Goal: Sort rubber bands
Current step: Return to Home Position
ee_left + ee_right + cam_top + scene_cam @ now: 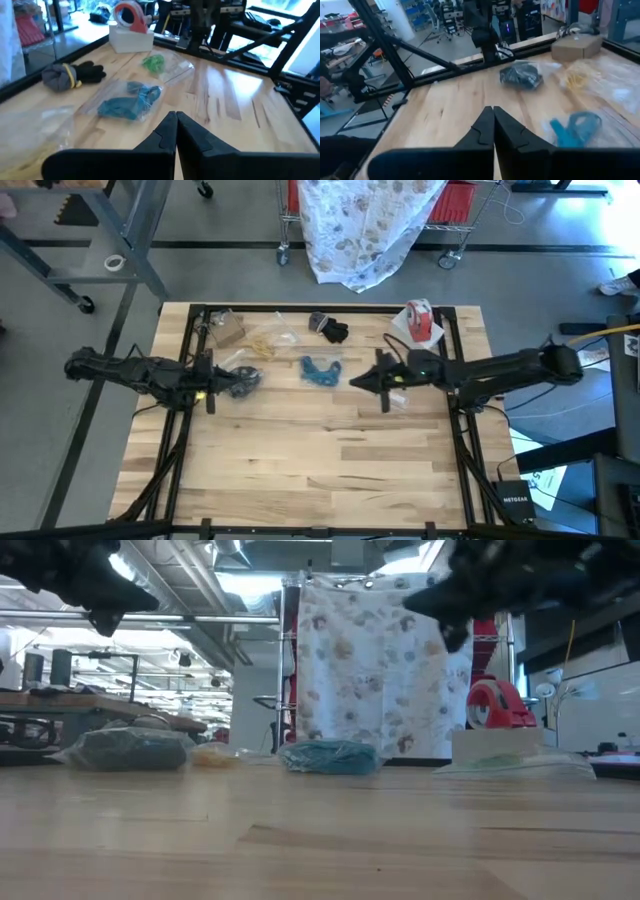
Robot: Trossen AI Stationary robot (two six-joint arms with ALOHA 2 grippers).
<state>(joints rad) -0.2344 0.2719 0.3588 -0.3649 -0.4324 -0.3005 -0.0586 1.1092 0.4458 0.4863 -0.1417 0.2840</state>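
Two grippers: both hang up in the air over the light wooden table. Their tips point at each other and are well apart.
Left gripper: its two dark fingers are pressed tight together. Nothing is between them.
Right gripper: its fingers are pressed together too, and they hold nothing.
Clear plastic bags: four lie flat on the table, one around each colour of bands.
Black rubber bands: a dark bunch in its bag, lying on the table just under the left gripper's tip.
Teal-blue rubber bands: a bunch in its bag, down on the table between the two tips and nearer the right one.
Green rubber bands: a small bunch in its bag, on the table just beside the right gripper.
Tan rubber bands: a pale yellow bunch in its bag, near the left gripper's tip, toward the back edge of the table.
Small brown cardboard box: just past the tan bunch, farther from both tips, by the back edge.
Black glove with a grey lump: lies past the teal-blue bunch, toward the back edge, apart from both tips.
Red-and-white tape roll: stands on a white holder behind the right gripper, near the back edge.
Flowered cloth: hangs on a rack beyond the table, far from both grippers.
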